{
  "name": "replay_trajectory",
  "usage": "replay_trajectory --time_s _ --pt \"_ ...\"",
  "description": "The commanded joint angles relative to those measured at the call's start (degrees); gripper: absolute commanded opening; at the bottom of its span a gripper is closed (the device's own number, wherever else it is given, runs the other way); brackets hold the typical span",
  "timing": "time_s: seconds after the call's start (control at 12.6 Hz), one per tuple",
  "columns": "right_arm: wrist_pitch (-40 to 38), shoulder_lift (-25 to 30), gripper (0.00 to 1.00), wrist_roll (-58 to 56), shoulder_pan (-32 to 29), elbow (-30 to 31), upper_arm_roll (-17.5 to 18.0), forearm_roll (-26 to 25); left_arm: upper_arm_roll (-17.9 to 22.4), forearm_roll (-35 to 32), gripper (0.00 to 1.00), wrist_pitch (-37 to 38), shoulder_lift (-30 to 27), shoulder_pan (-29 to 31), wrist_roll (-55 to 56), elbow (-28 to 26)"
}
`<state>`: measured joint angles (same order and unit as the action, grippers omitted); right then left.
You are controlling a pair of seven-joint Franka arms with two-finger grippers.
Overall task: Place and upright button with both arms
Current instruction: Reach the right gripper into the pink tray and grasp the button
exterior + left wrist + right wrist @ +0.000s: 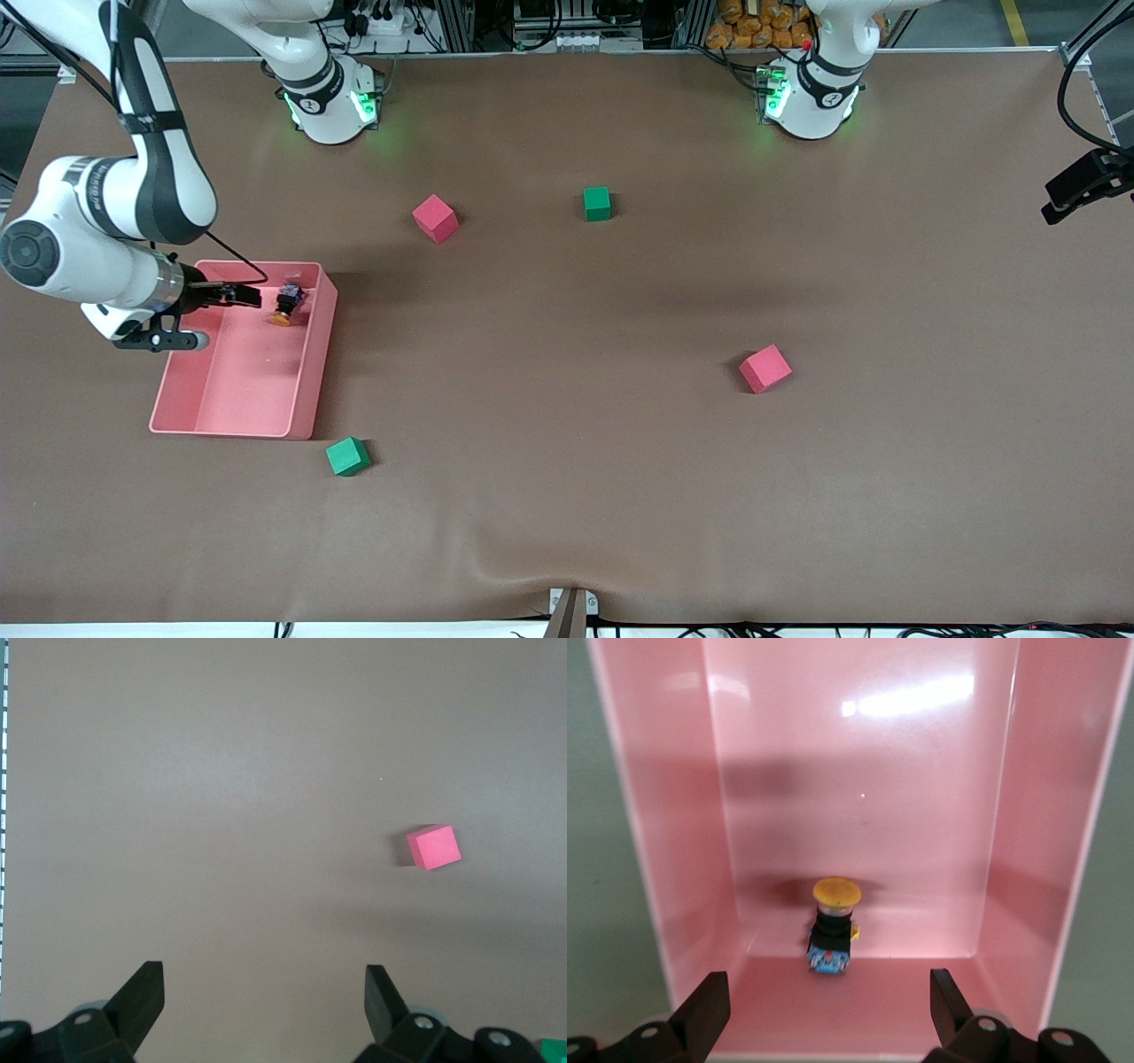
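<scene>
The button (287, 304) lies on its side in the pink tray (312, 381), in the corner farther from the front camera, with its orange cap pointing toward that camera. In the right wrist view the button (832, 928) rests on the tray floor (859, 824), just ahead of the fingertips. My right gripper (241, 296) (828, 985) hangs open above the tray, apart from the button, with nothing between its fingers. My left gripper (263, 979) is open and empty high above bare table, with a pink cube (434, 848) below it.
Four foam cubes lie on the brown table: a pink cube (435, 218) and a green cube (597, 203) nearer the bases, a pink cube (765, 368) toward the left arm's end, and a green cube (347, 456) beside the tray's near corner.
</scene>
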<state>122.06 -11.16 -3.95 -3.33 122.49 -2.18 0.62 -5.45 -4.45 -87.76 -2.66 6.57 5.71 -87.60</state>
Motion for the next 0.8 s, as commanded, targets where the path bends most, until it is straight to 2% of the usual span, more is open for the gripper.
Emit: replay_trajectory --time_s 0.0,0.08,0.32,0.4,0.56,0.64,0.72 --pt "13.23 -5.08 1.0 0.08 -1.06 5.98 0.07 -0.09 -1.31 -1.08 1.0 -0.22 0.03 -0.07 0.01 0.41" --pt "17.82 -7.01 1.0 0.17 -1.93 7.75 0.07 -0.09 -1.4 -1.08 1.0 -0.22 0.02 -0.07 0.09 0.41" --pt "20.14 -11.24 1.0 0.34 -3.35 7.94 0.15 0.17 -1.49 -1.08 1.0 -0.13 0.03 -0.16 -0.08 0.41" --pt "20.15 -11.42 0.88 0.34 -3.35 7.94 0.15 0.17 -1.66 -1.08 1.0 0.04 0.02 -0.16 -0.17 0.41" --pt "19.97 -11.6 0.79 0.34 -3.26 8.12 0.24 0.17 -2.63 -1.08 1.0 0.13 -0.15 0.02 -0.17 0.41" --pt "19.97 -11.6 0.66 0.43 -3.0 8.12 0.24 0.17 -2.63 -1.08 1.0 0.3 -0.24 0.02 -0.26 0.5" --pt "19.54 -11.51 0.47 0.52 -2.82 8.03 0.24 0.17 -2.63 -1.08 1.0 0.31 -0.33 0.02 -0.34 0.5"
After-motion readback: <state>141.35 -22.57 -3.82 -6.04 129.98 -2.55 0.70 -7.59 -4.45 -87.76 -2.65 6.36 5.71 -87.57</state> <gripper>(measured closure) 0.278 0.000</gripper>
